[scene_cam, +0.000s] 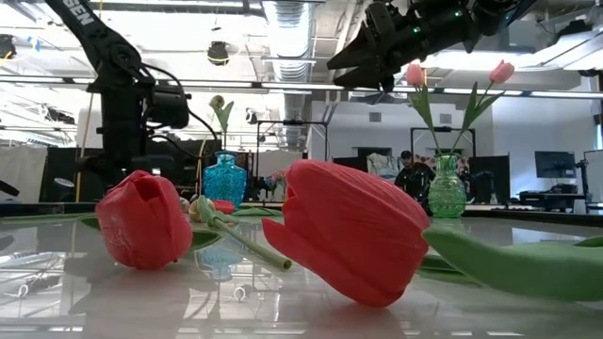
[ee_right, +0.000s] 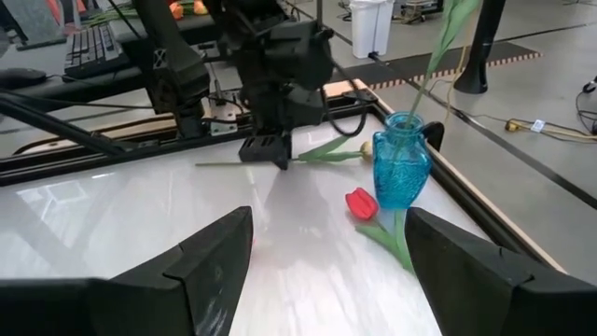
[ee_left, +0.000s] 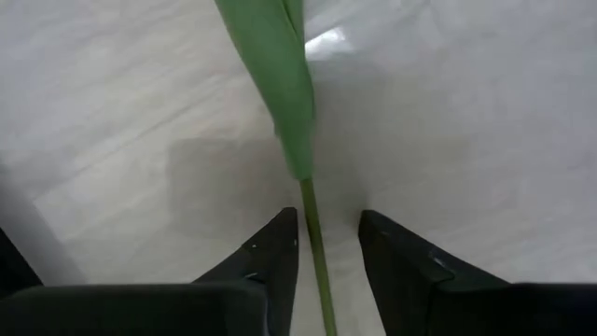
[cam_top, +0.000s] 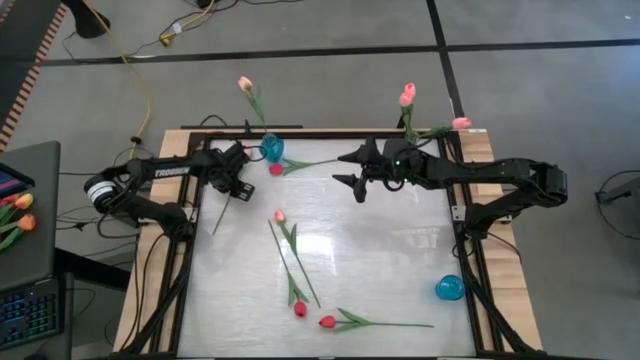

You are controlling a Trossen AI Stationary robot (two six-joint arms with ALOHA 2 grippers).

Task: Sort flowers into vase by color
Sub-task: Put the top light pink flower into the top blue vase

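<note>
My left fingers (ee_left: 270,261) stand a little apart with the thin green stem (ee_left: 315,252) of an artificial tulip running up between them; whether they press the stem I cannot tell, though it sits right in the gap above the white tabletop (ee_left: 485,140). In the high view my left gripper (cam_top: 238,186) is near the table's far left corner, just beside the blue glass vase (cam_top: 271,148), which already holds one pink-budded tulip (cam_top: 245,84) leaning out over the table's edge. That stem reaches from the gripper toward my side of the table (cam_top: 222,216).

My right gripper (ee_right: 326,252) hangs with its fingers spread wide and nothing in them, above the far middle of the table. Behind it stands a green glass vase (scene_cam: 447,188) with three pink tulips (cam_top: 407,96).

A red tulip (ee_right: 362,203) lies on the table just beside the blue vase, its stem pointing toward the right arm. Near the centre a pink-budded tulip (cam_top: 279,215) and a red-budded tulip (cam_top: 299,309) lie close together with their long stems side by side. Another red tulip (cam_top: 328,322) lies near the front edge, its stem running to the right. A second blue glass vase (cam_top: 449,289) sits at the table's right side, well apart from the flowers.
</note>
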